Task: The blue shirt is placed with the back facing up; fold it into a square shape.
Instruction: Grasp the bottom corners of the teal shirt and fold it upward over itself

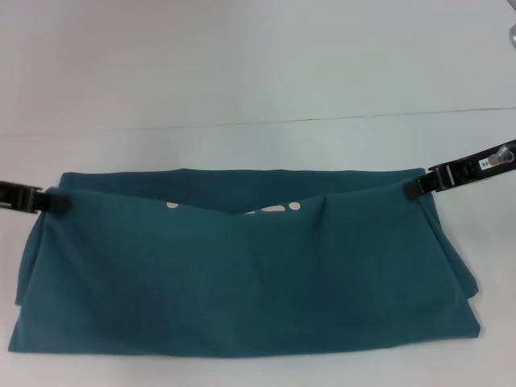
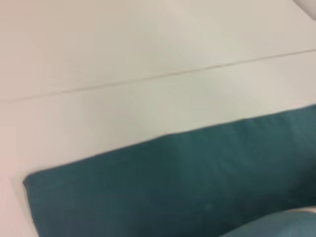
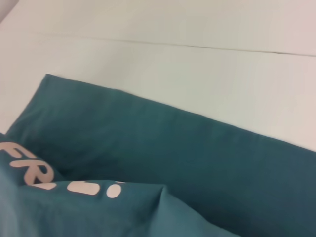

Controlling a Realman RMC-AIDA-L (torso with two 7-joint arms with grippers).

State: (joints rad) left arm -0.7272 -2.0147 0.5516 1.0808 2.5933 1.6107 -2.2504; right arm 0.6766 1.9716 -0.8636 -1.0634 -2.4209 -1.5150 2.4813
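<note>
The blue shirt (image 1: 242,274) lies across the near part of the white table as a wide teal band. Its upper layer is held up at both ends and sags in the middle. White lettering (image 1: 274,210) shows along the top edge of the sag. My left gripper (image 1: 52,200) is shut on the shirt's upper left corner. My right gripper (image 1: 419,187) is shut on the upper right corner. The left wrist view shows the shirt (image 2: 173,187) flat on the table and a bit of the raised layer. The right wrist view shows the shirt (image 3: 173,148) with the lettering (image 3: 34,173) on a raised fold. Neither wrist view shows fingers.
The white table (image 1: 242,64) stretches bare behind the shirt, crossed by a thin seam (image 1: 322,119). A pale object (image 1: 511,32) pokes in at the far right edge. The shirt's lower edge lies near the front of the table.
</note>
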